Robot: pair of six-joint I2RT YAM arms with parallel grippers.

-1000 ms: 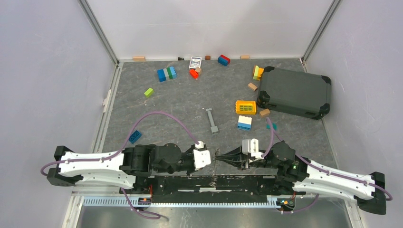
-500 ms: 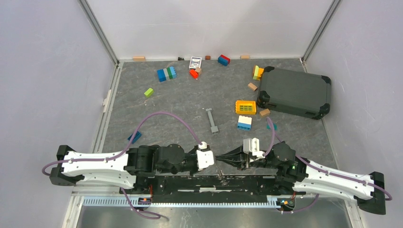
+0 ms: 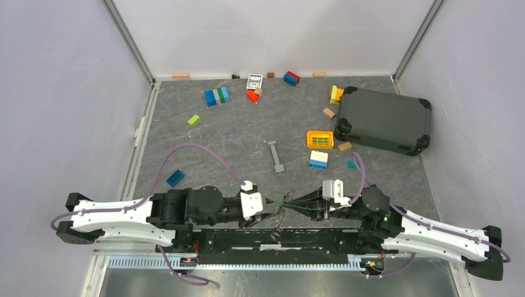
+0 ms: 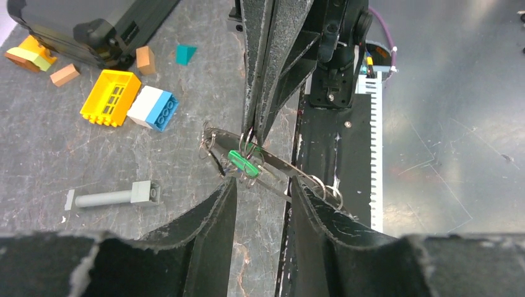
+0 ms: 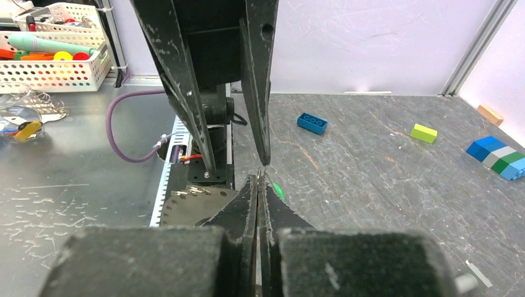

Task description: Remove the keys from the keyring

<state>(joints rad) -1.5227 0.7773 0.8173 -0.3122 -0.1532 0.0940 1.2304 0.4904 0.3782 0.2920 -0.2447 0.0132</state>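
Both arms lie low and stretched inward, and their wrists point at each other, tip to tip, over the near edge. The left gripper (image 3: 271, 208) has its jaws parted. The right gripper (image 3: 286, 204) has its jaws pressed together, pinching the keyring (image 4: 275, 162).

The near middle is blocked: the left tool (image 4: 263, 182) and right tool (image 4: 255, 133) are met tip to tip, with the keyring (image 4: 275, 164) and keys (image 4: 242, 162) hung between. Beyond, bare worktop (image 3: 216, 154) is left open up to the grey bar (image 3: 276, 156), yellow grid block (image 3: 320, 139) and, at the right, dark case (image 3: 384, 120); bricks (image 3: 216, 96) are scattered farther back.
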